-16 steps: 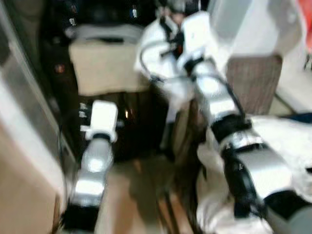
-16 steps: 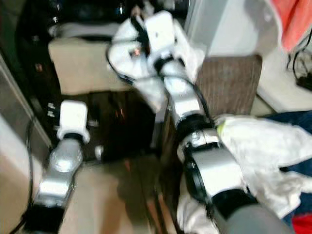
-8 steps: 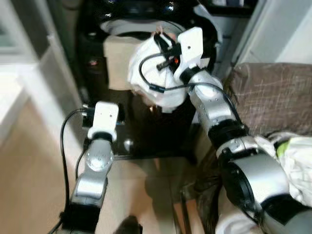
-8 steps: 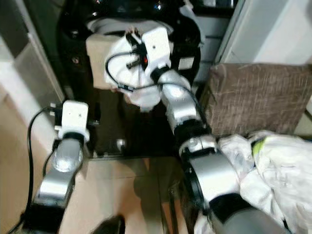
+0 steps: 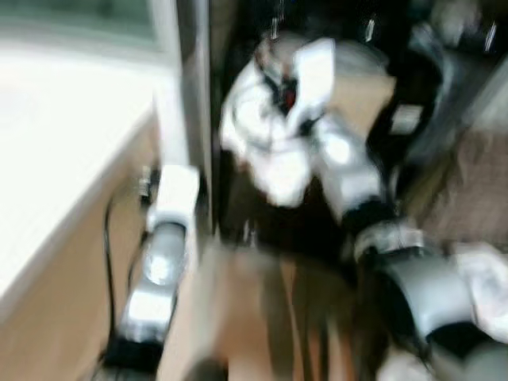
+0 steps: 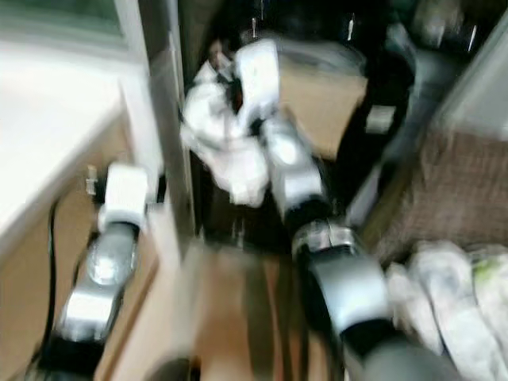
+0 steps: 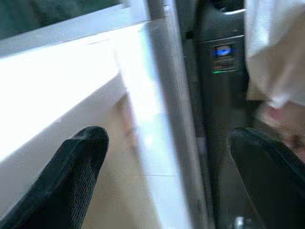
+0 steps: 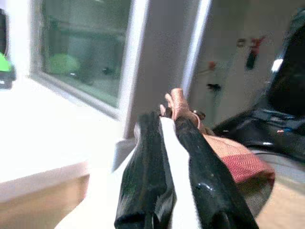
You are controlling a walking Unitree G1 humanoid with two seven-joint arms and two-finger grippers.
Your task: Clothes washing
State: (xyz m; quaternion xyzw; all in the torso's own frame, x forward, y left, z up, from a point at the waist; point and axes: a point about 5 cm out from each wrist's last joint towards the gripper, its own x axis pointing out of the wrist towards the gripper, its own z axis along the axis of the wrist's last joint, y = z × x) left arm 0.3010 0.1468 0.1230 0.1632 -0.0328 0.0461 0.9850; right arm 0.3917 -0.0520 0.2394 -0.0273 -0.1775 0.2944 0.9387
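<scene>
My right gripper is shut on a white garment, which hangs in a bundle below the raised right wrist. It is held up in front of the black washing machine, whose drum opening is blurred. Some reddish patterned cloth lies just beyond the fingers. My left gripper is open with nothing in it, low beside a pale vertical frame at the machine's left. The left arm reaches forward on the left.
A bright white ledge and window fill the left side. A brown fabric-covered chair stands right of the machine. A heap of white laundry lies at the lower right by my right arm. Tan floor lies below.
The whole picture has swung and blurred, so the camera has moved. The white garment stays in my right gripper, in front of the machine. The left arm has moved too.
</scene>
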